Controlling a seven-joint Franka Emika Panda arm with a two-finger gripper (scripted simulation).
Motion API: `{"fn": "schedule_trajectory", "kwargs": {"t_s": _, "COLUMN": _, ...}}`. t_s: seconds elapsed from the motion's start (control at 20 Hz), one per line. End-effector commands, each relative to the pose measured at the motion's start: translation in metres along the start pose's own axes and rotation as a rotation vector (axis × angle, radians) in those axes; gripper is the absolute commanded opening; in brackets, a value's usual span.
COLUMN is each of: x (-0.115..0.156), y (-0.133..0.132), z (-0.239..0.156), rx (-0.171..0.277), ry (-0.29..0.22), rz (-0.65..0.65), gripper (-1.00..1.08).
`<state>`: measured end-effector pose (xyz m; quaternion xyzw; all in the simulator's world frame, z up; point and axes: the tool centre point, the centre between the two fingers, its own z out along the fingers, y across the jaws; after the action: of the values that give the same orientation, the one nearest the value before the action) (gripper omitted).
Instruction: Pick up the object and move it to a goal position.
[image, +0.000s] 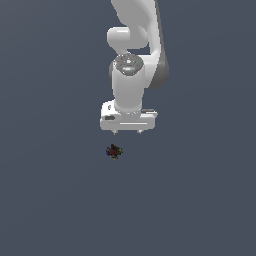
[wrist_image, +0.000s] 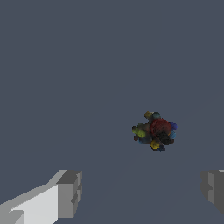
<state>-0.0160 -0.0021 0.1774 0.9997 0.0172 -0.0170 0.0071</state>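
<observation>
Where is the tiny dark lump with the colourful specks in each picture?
Exterior view: the tiny dark lump with red, green, blue and yellow specks lies just below the white gripper, slightly toward the exterior view's left.
Wrist view: the lump lies ahead of the open grey fingertips.
Shared landmark: the gripper.

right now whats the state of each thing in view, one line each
gripper: open, empty, fingers spread wide with nothing between them
object: not gripped, apart from the gripper, lying clear of both fingers in the wrist view
arm: pointing the gripper downward, near the object
</observation>
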Motion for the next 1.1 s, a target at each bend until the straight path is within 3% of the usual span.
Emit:
{"fn": "schedule_trajectory", "kwargs": {"t_s": 0.0, "x": 0.000, "y": 0.000, "z": 0.000, "rx": 0.000, "ry": -0.001, "rz": 0.000, "gripper": 1.00}}
{"fn": "schedule_trajectory", "kwargs": {"t_s": 0.5, "x": 0.001, "y": 0.006, "z": 0.008, "rx": -0.002, "ry": 0.001, "rz": -0.081, "gripper": 1.00}}
{"fn": "schedule_trajectory", "kwargs": {"t_s": 1.05, "x": 0.004, "y": 0.022, "z": 0.031, "rx": -0.005, "ry": 0.007, "rz": -0.307, "gripper": 1.00}}
